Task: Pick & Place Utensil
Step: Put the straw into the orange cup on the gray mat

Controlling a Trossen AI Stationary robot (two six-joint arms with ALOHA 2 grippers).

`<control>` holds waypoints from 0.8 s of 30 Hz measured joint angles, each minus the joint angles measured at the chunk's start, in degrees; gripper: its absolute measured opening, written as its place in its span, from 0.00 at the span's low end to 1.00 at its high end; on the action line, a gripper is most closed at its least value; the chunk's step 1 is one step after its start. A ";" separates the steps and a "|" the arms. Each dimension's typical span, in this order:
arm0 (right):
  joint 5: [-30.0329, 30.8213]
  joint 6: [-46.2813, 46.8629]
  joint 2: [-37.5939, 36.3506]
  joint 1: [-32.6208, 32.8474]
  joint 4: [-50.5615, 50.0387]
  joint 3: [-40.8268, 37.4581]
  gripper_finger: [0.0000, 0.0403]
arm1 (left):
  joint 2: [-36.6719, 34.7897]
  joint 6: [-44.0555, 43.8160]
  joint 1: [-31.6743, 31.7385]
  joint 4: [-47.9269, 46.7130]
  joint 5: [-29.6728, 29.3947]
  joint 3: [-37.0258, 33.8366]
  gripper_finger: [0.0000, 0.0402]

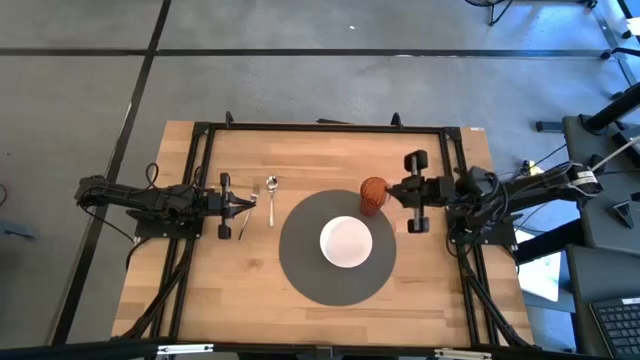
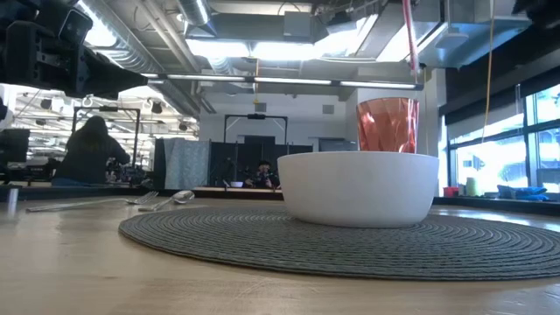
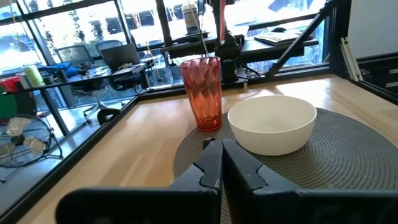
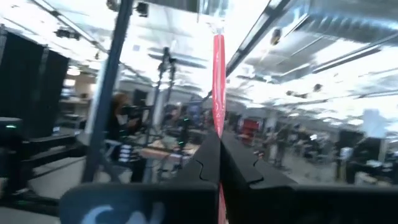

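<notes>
A thin red utensil (image 4: pixel 218 81) stands upright between my right gripper's (image 4: pixel 219 140) shut fingers. My right gripper (image 1: pixel 393 190) is level, raised over the right side of the translucent red cup (image 1: pixel 372 196). In the low view the utensil (image 2: pixel 408 39) runs down to just above the cup's rim (image 2: pixel 411 99); its lower end is not inside. A metal fork (image 2: pixel 87 204) and spoon (image 1: pixel 271 200) lie flat on the wood left of the mat. My left gripper (image 1: pixel 250 203) hovers above the fork, shut and empty (image 3: pixel 221 149). My right gripper pinches the red utensil between its two fingers, coming level from the table's right side. The utensil (image 4: pixel 218 124) is seen edge-on, rising above the fingertips and running down between them. It stands upright and lifted, its lower end just above the cup's rim.
A white bowl (image 1: pixel 346 242) sits on a round grey woven mat (image 1: pixel 300 265) at the table's middle, with the cup at the mat's far right edge. A black frame (image 1: pixel 320 128) borders the table. Bare wood lies along the near edge. People sit in the room beyond.
</notes>
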 joint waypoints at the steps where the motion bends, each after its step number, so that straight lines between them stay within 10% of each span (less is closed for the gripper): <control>1: 0.06 -0.37 0.00 -0.39 1.84 -1.22 0.00 | 0.00 -0.01 0.00 0.00 -0.01 0.00 0.00; 24: 3.50 -2.47 11.58 -5.72 10.77 -5.55 0.01 | 0.00 -0.04 0.00 0.02 -0.01 0.00 0.01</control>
